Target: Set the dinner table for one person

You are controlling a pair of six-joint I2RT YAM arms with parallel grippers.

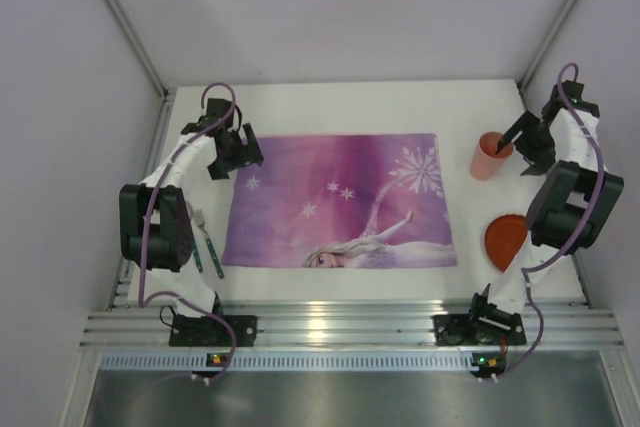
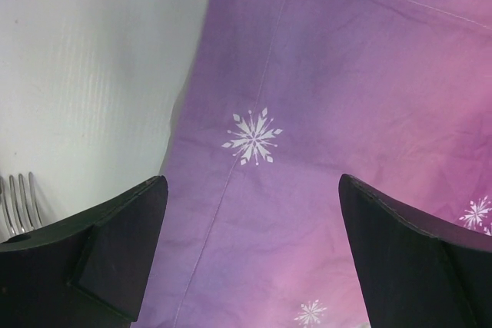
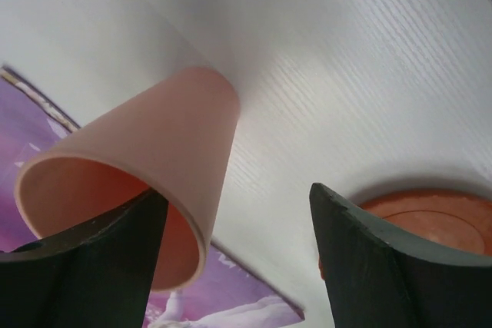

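The dinner table is a white tabletop with a purple snowflake placemat spread across its middle. My left gripper hovers open over the mat's far left corner. In the left wrist view the left gripper holds nothing, and only the placemat shows between its fingers. A pink cup stands right of the mat. My right gripper is open astride the rim of the cup. One finger is inside it and the other finger stands apart outside.
An orange plate lies on the table near the right arm, also seen as the plate past the right finger. A fork with a teal handle lies left of the mat, its tines showing. A ribbed aluminium rail runs along the near edge.
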